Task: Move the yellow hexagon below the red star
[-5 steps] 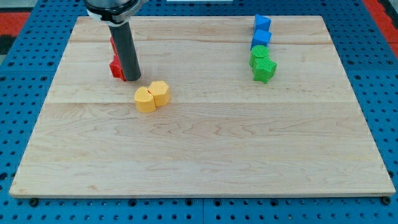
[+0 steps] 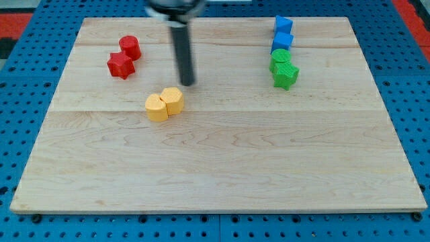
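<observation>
Board (image 2: 222,168): a pale wooden table top, lying on a blue pegboard surface (image 2: 20,101).

Item, view's left: red star (image 2: 121,65), sitting near the top-left part of the board, with a red cylinder-like block (image 2: 130,47) touching it just above and to the right.

Item, left of centre: two yellow blocks resting against each other. One, its shape unclear (image 2: 156,107), is sitting left; the yellow hexagon (image 2: 172,100) is sitting right, lying below and well to the right of the red star.

Item, my tip (image 2: 187,83): I am carrying no fingers, only a rod, so nothing is being gripped. It is standing just above and right of the yellow hexagon, apart from it.

Item, view's right: two blue blocks (image 2: 283,25) (image 2: 282,42) and two green blocks (image 2: 281,58) (image 2: 285,74), forming a touching column.
</observation>
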Motion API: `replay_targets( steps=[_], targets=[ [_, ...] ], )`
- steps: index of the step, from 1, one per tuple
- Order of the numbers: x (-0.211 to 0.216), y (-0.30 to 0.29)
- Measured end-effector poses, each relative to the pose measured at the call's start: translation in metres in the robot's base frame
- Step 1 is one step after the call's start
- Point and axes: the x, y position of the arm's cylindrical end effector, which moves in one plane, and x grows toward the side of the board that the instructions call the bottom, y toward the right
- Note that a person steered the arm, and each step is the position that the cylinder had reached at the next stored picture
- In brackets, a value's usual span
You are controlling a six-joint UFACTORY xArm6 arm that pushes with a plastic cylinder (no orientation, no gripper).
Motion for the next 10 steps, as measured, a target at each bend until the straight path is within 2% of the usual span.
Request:
replay_targets(
  steps=[1,3,4,5,6,7,9,10],
  targets=[
    [0.008,0.052],
    [0.072,0.001],
    [0.051,-0.063],
    [0.021,-0.077],
    [0.012,-0.102],
    [0.027,-0.086],
    [0.023,-0.134],
    [0.023,-0.131]
  ],
)
